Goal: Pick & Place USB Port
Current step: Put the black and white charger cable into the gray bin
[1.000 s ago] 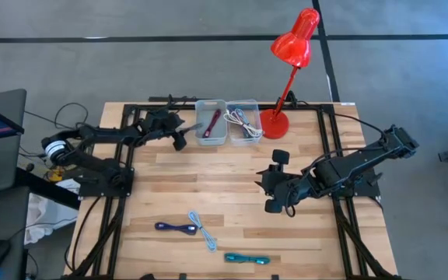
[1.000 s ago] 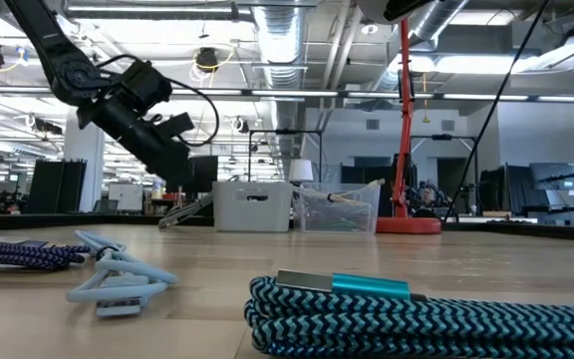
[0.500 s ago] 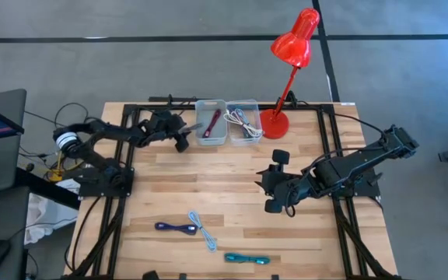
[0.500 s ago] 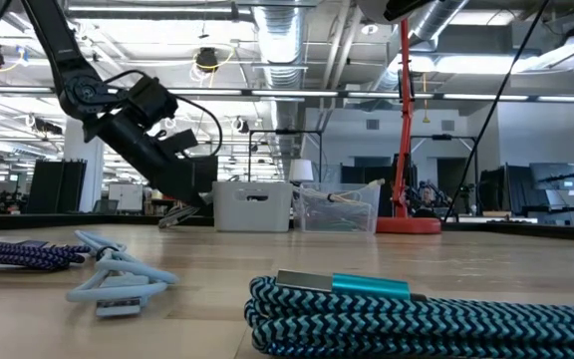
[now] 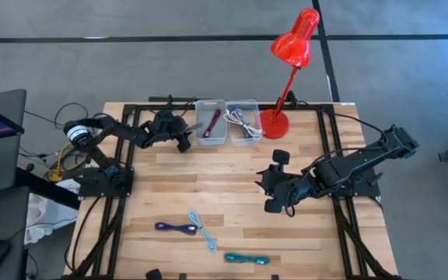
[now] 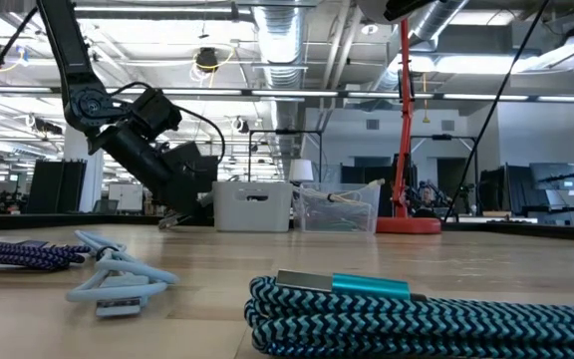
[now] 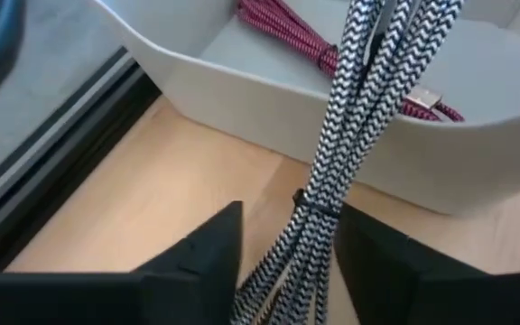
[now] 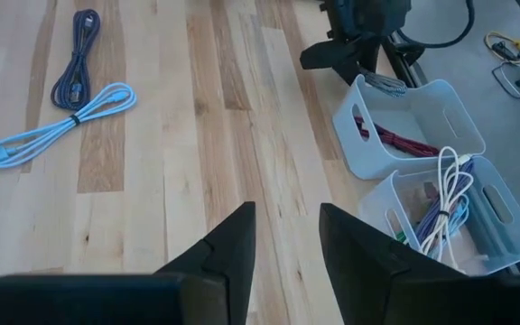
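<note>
A black-and-white braided USB cable bundle (image 7: 332, 153) leans over the near rim of the white bin (image 5: 211, 132). Its upper part is inside the bin, above a red cable (image 7: 296, 36), and its lower end reaches the table outside. My left gripper (image 7: 289, 244) stands open low beside the bin, one finger on each side of the bundle. Over the table's right half, my right gripper (image 8: 287, 235) hovers open with nothing between its fingers. My left gripper has the braided bundle running between its open fingers just below the bundle's tie (image 7: 312, 204). The fingers slant down from the table's left side. I cannot tell whether a finger touches the bundle. The bundle rests on the bin's rim (image 7: 269, 90).
A clear bin (image 5: 244, 120) with white cables stands right of the white bin, and a red lamp's base (image 5: 274, 123) beside that. Near the front edge lie a dark blue cable (image 5: 176, 227), a light blue cable (image 5: 203, 231) and a teal cable (image 5: 247, 258).
My left gripper has sunk toward the table beside the white bin, staying at the braided cable. The right arm has kept still.
</note>
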`<action>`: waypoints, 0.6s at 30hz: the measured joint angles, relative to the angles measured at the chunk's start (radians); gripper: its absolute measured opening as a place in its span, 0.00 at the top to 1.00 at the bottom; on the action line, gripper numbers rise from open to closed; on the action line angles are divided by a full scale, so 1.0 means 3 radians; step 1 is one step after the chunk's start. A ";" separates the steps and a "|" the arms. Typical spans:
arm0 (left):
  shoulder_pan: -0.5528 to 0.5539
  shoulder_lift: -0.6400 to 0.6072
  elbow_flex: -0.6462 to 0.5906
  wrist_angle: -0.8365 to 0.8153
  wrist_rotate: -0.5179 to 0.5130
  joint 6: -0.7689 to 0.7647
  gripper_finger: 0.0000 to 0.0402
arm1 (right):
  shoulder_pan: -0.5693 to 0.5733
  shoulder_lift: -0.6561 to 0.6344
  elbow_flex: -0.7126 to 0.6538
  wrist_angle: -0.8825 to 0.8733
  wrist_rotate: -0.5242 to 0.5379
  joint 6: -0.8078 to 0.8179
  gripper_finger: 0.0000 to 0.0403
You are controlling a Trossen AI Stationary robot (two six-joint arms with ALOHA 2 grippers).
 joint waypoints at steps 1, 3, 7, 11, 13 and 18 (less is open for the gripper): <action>0.0000 0.0010 0.0000 0.0026 -0.0001 0.0000 0.62 | 0.0000 0.0000 0.0000 0.0000 0.0000 0.0000 0.71; 0.0000 0.0012 0.0000 0.0055 0.0001 0.0000 0.71 | 0.0000 0.0000 0.0000 0.0000 0.0001 0.0000 0.71; 0.0000 0.0012 0.0001 0.0112 0.0001 0.0000 0.92 | 0.0000 0.0000 0.0000 0.0000 0.0000 0.0000 0.71; 0.0000 0.0012 0.0001 0.0123 0.0001 -0.0032 0.94 | 0.0000 0.0000 0.0000 0.0000 0.0001 0.0000 0.71; -0.0004 0.0006 0.0001 0.0134 0.0001 -0.0038 0.93 | 0.0000 0.0000 0.0000 -0.0001 0.0001 0.0000 0.71; -0.0018 -0.0158 0.0001 0.0163 0.0047 -0.0096 0.94 | -0.0004 0.0000 0.0000 -0.0021 0.0001 0.0000 0.71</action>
